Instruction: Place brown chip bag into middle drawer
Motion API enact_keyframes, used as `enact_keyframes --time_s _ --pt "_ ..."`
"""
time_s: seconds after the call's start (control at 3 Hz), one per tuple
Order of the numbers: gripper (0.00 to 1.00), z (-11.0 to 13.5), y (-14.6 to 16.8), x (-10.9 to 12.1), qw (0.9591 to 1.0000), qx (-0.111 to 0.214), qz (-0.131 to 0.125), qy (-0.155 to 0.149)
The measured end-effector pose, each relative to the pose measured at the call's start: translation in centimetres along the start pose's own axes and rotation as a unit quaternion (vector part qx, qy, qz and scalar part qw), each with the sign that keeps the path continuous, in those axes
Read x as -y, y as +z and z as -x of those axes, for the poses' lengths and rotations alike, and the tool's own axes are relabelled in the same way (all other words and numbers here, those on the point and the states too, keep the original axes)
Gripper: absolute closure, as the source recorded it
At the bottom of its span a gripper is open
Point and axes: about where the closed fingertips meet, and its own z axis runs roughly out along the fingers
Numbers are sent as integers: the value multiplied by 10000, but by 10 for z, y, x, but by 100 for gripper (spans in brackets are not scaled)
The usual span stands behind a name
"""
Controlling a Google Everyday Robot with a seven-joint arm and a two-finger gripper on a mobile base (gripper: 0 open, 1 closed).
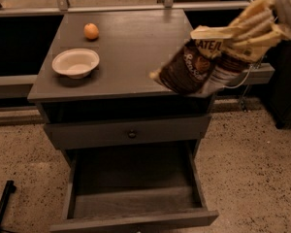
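The brown chip bag (186, 72) is held up in the air, tilted, over the right front corner of the cabinet top. It's dark brown and crinkly with white script, and its cream-yellow top end is pinched tight in the gripper (247, 33) at upper right. The middle drawer (136, 200) is seen wide open well below, with its flat grey floor and low side walls exposed.
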Motion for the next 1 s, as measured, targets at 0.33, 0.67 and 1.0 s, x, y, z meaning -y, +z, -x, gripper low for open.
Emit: enact_keyframes --time_s 0.33,0.67,1.0 --pt "100 -3 -20 -12 9998 -25 -169 84" --pt "100 -5 -8 -12 9996 81 -238 160" --pt "100 12 -4 -16 9986 198 -494 -7"
